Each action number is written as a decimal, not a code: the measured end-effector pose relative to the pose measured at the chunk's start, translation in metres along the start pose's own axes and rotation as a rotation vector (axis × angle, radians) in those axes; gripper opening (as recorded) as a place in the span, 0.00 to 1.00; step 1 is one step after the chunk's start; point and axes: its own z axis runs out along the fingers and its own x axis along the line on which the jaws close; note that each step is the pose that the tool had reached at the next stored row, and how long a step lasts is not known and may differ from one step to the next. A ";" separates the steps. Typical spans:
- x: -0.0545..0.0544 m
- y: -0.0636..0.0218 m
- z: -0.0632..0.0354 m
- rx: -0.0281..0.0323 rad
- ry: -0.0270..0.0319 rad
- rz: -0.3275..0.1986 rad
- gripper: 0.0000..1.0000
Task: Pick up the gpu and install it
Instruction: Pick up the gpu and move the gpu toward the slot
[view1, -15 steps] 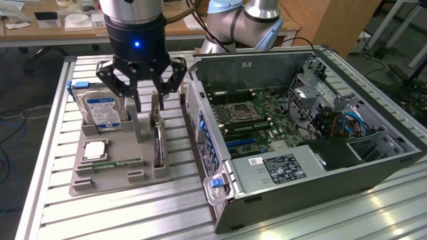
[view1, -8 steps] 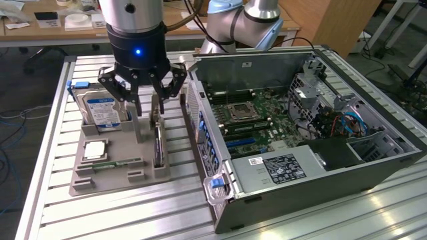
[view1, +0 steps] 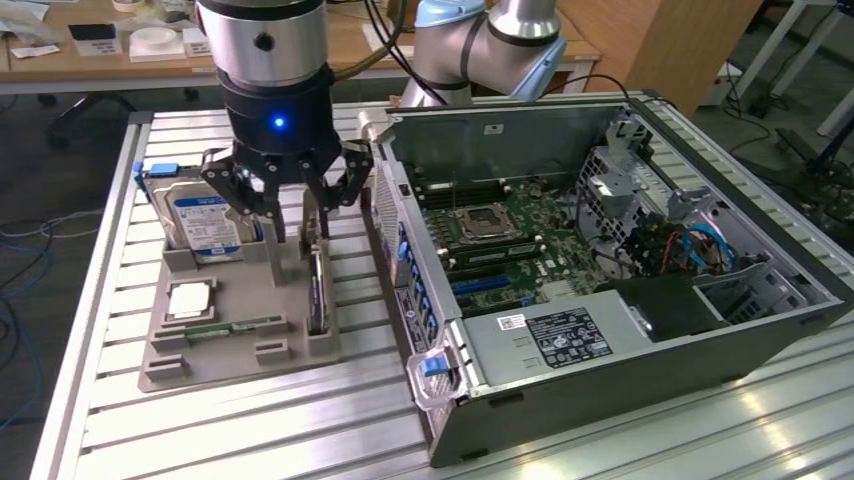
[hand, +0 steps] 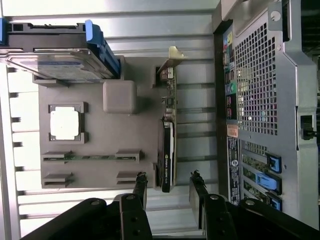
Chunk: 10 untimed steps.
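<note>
Hovering spread wide and empty, the gripper (view1: 300, 213) sits just above the gpu (view1: 316, 295), which stands on edge in the grey tray (view1: 254, 290), in line with the gap between the jaws; the open computer case (view1: 641, 385) lies just beside the tray.

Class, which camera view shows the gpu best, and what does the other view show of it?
The wrist view: the gpu stands on edge in the grey holder, its whole length unobstructed. In the exterior view one end is hidden behind the gripper.
</note>
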 end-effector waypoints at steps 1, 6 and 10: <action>0.000 0.0000 0.0003 0.0001 0.0001 0.000 0.47; 0.000 0.0000 0.0006 -0.0001 0.0000 0.000 0.47; 0.000 0.0000 0.0014 -0.0002 -0.0001 0.000 0.47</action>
